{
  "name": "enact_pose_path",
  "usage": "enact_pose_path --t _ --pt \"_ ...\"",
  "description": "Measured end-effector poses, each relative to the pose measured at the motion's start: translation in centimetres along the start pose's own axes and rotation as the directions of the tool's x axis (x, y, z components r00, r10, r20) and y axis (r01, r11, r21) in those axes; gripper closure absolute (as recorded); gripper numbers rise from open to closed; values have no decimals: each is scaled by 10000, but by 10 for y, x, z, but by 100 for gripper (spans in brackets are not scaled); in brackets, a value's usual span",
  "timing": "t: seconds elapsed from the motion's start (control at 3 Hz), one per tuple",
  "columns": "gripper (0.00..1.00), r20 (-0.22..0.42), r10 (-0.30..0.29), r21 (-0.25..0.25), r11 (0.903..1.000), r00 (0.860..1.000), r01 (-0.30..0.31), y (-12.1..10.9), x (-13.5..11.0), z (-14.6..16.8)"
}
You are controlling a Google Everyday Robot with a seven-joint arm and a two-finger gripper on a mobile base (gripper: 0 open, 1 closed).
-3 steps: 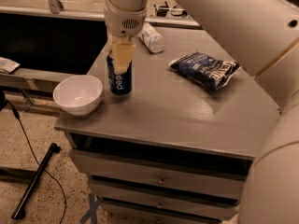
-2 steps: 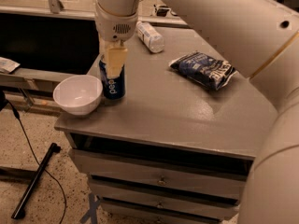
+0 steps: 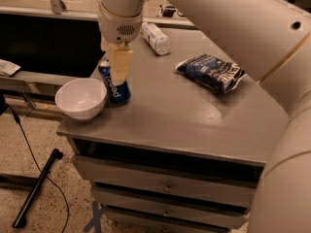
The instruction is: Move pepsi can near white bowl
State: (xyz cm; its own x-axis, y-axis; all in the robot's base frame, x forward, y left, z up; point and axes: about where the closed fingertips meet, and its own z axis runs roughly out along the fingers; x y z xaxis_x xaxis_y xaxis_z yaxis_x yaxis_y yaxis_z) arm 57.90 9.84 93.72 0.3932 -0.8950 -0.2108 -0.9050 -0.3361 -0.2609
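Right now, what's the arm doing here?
The gripper comes down from above and is closed on the can, which leans slightly. The can is right beside the bowl near the table corner; whether they touch is unclear. A chip bag and a bottle lie farther back, apart from the gripper.

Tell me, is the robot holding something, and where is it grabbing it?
Yes. The gripper holds the pepsi can, jaws clamped on its upper half, beside the white bowl.

Grey drawer cabinet (image 3: 184, 118), speckled floor (image 3: 14, 178)
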Motion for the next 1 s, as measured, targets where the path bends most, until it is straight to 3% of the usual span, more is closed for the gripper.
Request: enact_pose_path --t 0.67,1.0 --pt "0 598 431 399 9982 9973 -455 8 19 -8" --pt "0 2002 935 949 9889 9753 -1143 35 31 -16"
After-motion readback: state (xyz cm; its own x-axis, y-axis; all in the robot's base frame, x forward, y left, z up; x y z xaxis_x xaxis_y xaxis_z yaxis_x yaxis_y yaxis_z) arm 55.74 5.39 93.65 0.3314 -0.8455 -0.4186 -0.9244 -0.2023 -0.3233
